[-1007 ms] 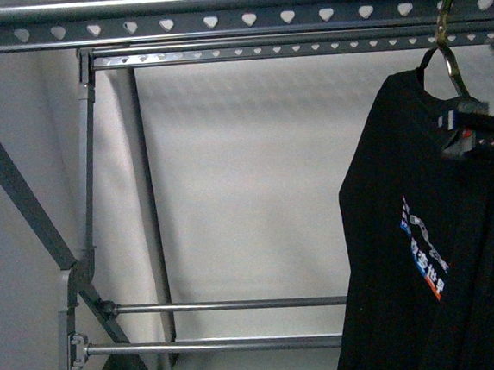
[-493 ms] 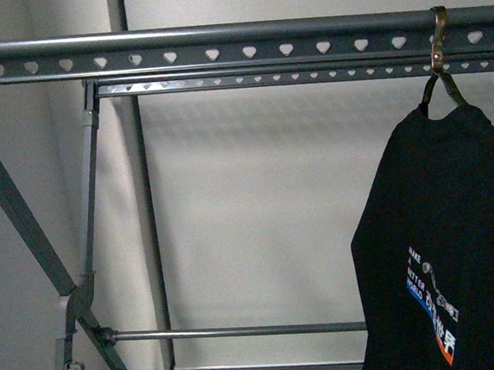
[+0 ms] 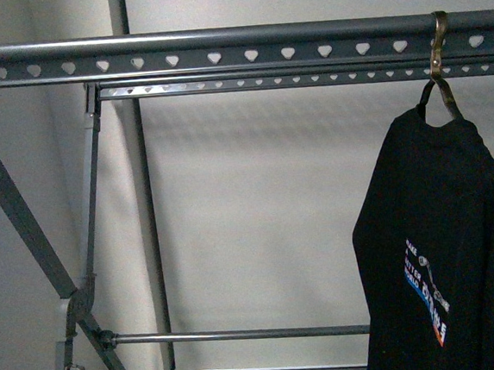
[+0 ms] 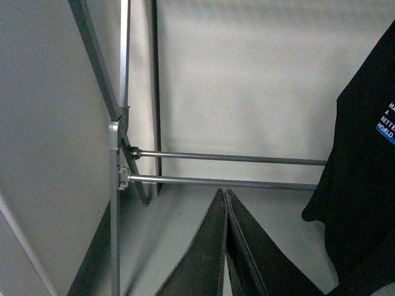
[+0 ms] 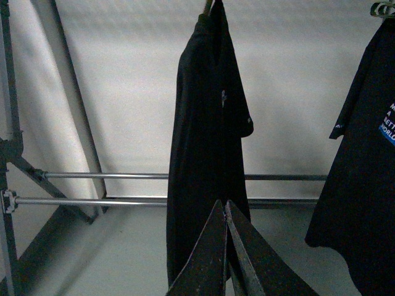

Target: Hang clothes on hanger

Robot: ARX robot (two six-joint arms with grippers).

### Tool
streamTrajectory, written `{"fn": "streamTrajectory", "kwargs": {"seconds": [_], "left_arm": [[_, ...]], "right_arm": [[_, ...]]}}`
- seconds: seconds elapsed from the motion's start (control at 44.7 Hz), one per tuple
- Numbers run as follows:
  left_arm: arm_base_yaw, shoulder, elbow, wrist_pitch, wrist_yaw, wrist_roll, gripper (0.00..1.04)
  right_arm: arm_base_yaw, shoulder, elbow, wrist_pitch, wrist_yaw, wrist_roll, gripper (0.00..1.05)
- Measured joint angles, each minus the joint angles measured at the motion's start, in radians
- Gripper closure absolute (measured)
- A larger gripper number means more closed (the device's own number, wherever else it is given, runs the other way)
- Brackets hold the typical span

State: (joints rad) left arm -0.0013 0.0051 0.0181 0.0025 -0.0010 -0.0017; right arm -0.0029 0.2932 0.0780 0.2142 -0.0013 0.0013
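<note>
- Pale grey-white wall (image 3: 258,210) fills the background behind everything, bare and evenly lit.
- Nearest in the left wrist view, the left tool (image 4: 226,200) shows two dark fingers pressed together at the tips, holding nothing.
- Nearest in the right wrist view, the right tool (image 5: 224,209) looks the same: dark fingers meeting at a point, nothing between them.
- Beyond them stands the large grey metal clothes rack (image 3: 218,49), its long top rail punched with a row of small heart-shaped holes, a thinner punched rail just behind it, diagonal legs on the left and two round bars running across low down.
- From the top rail's right end hangs a brass-coloured hook (image 3: 438,43), and from it the black T-shirt with white lettering and a blue-to-red stripe on the chest (image 3: 438,246), turned partly side-on and hanging free of both tools.
- Seen from the right wrist, a second black shirt (image 5: 207,123) hangs edge-on, apart from the printed one at the frame's edge.
</note>
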Motion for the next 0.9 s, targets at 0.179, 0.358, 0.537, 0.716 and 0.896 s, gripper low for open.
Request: {"fn": "streamTrajectory", "kwargs": {"seconds": [0.179, 0.358, 0.537, 0.716, 0.896], "left_arm": [[0.0, 0.0, 0.0, 0.0, 0.0, 0.0, 1.01], [0.0, 0.0, 0.0, 0.0, 0.0, 0.0, 1.01], [0.0, 0.0, 0.0, 0.0, 0.0, 0.0, 1.01], [0.0, -0.002, 0.0, 0.0, 0.0, 0.0, 0.69], [0.0, -0.002, 0.0, 0.0, 0.0, 0.0, 0.35]], "right_arm": [[0.0, -0.04, -0.017, -0.018, 0.0, 0.0, 1.02], [0.0, -0.084, -0.035, -0.045, 0.0, 0.0, 1.02], [0.0, -0.195, -0.072, -0.144, 0.0, 0.0, 1.02], [0.0, -0.289, -0.072, -0.212, 0.0, 0.0, 1.02], [0.0, -0.289, -0.072, -0.212, 0.0, -0.001, 0.87]]}}
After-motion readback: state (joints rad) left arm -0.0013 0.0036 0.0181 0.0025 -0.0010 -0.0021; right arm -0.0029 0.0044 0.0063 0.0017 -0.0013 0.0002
